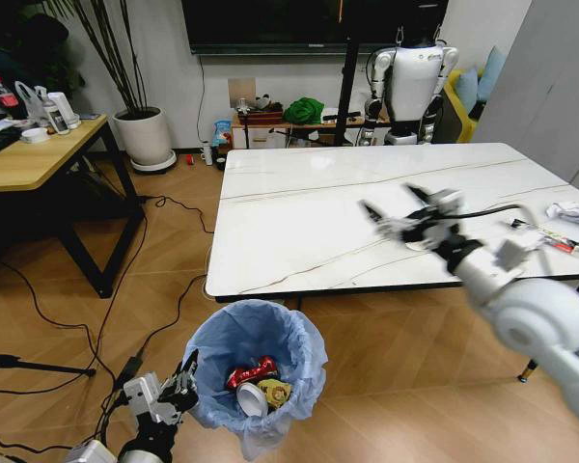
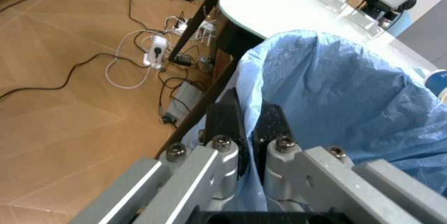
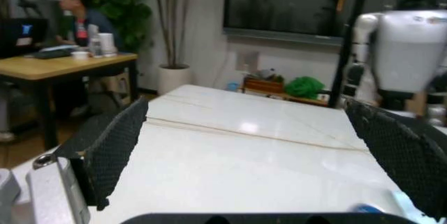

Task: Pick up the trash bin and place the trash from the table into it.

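1. Head view, far left first: my left gripper sits low by the floor, clenched on the rim of the trash bin. The left wrist view confirms it, with the fingers pinching the blue bag at the edge.
2. I hold the trash bin in front of the table's near edge, towards its left corner. Inside lie a crushed red can, a white round lid and a crumpled yellow wrapper.
3. Moving right, my right gripper hovers over the table, right of centre and near the front edge, released and empty. The right wrist view shows its pads spread wide above bare marble.
4. Further right, near the table's right edge, crumpled white paper and a long thin wrapper are left.
5. I judge the step in hand is fetching the remaining litter. The next move calls for swinging the right gripper rightwards to the wrapper, descending flat and pinching low, since it looks thin against the marble.
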### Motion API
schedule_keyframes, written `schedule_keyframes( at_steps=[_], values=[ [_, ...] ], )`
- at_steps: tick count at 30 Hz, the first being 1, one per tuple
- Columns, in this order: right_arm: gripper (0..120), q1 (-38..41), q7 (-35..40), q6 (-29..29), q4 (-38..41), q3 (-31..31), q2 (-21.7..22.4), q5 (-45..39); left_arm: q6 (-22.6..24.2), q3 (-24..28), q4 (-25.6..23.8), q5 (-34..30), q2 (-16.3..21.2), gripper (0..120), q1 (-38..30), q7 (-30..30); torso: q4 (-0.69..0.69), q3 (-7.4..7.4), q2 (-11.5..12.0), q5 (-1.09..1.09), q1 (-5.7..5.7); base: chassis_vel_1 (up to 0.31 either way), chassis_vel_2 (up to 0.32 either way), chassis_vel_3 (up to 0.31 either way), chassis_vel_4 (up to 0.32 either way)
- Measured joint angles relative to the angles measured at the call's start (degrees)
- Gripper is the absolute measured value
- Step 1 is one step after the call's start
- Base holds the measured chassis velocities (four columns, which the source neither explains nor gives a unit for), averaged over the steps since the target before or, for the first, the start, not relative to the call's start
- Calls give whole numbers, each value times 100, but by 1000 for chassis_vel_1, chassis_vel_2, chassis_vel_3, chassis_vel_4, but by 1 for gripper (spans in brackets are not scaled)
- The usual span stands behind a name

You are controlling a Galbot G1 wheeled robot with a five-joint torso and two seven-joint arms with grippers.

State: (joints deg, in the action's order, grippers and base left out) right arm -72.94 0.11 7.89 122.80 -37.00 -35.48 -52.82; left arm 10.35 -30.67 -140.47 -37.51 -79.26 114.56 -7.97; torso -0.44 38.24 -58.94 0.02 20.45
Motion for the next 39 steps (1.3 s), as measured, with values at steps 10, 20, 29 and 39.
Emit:
schedule_keyframes(
  at_steps=[10,20,29,39],
  values=[
    [100,-1840,-1029,-309,-534,-2044,-1378,471,1,-66,-32,-80,90,0,-35,-13,-2,0,0,0,0,0,0,0,0],
    [100,-2453,-1616,-777,-627,-2443,-2366,971,-18,-12,68,47,-33,0,-24,4,1,-1,0,-3,0,0,0,0,0],
    [100,-2506,-1705,-914,-732,-2420,-2736,984,-40,-6,78,98,-62,0,40,36,1,0,0,-3,-1,0,0,0,0],
    [100,-2512,-1716,-945,-768,-2349,-2912,992,-54,0,78,113,-71,0,33,46,1,0,-1,-2,0,0,0,0,0]
  ],
)
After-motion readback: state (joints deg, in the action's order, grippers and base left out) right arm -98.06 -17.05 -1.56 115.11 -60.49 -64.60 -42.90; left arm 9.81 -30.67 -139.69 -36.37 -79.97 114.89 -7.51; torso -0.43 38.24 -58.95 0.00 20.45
